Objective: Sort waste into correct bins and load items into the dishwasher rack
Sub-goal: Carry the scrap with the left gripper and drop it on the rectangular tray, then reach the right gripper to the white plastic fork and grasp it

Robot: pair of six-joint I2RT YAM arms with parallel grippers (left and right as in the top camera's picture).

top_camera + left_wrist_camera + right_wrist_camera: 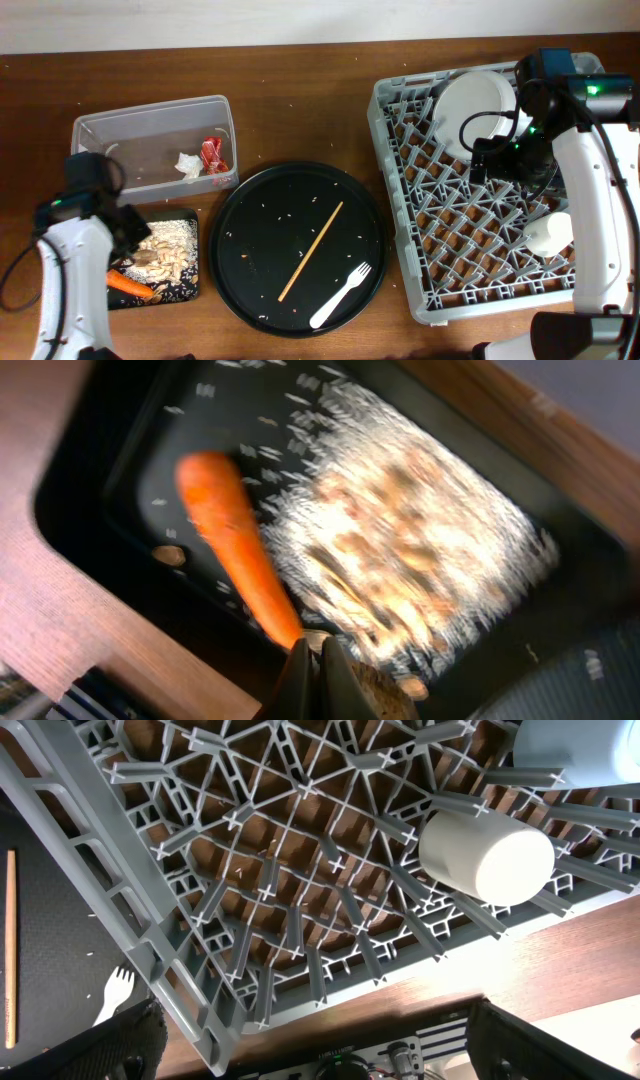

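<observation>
Left gripper [318,672]: closest to the left wrist camera, at the bottom edge of a blurred picture. Its two fingers are pressed together with a brown scrap between them. It hangs low over the near end of the flat black tray [140,455].
Carrot piece [235,550]: it lies in the flat black tray, slanted, with one end reaching almost under the closed fingers.
Rice scraps [400,550]: a pale heap spread beside the carrot piece in the same tray, with some brown bits mixed in.
Small brown bit [168,555]: on the tray floor, just beside the carrot piece.
Right gripper [315,1020]: its fingers are spread wide apart and hold nothing. It hovers above the grey rack [300,870], near the middle of the rack.
Cream cup [485,855]: on its side between the pegs of the rack.
Light blue cup [580,750]: also in the rack, near the cream cup, only partly visible.
White round dish [475,105]: it stands tilted at the back of the rack. I cannot tell if it is a plate or a bowl.
Clear tub [150,125]: at the left on the desk [300,90], behind the flat black tray.
Red wrapper [212,152]: inside the clear tub, touching the white tissue [188,165].
Round black tray [260,210]: between the flat black tray and the rack, with small crumbs on it.
Chopstick [311,251]: it lies diagonally on the round black tray.
White fork [342,295]: on the same round tray, near the lower end of the chopstick but apart from it.
</observation>
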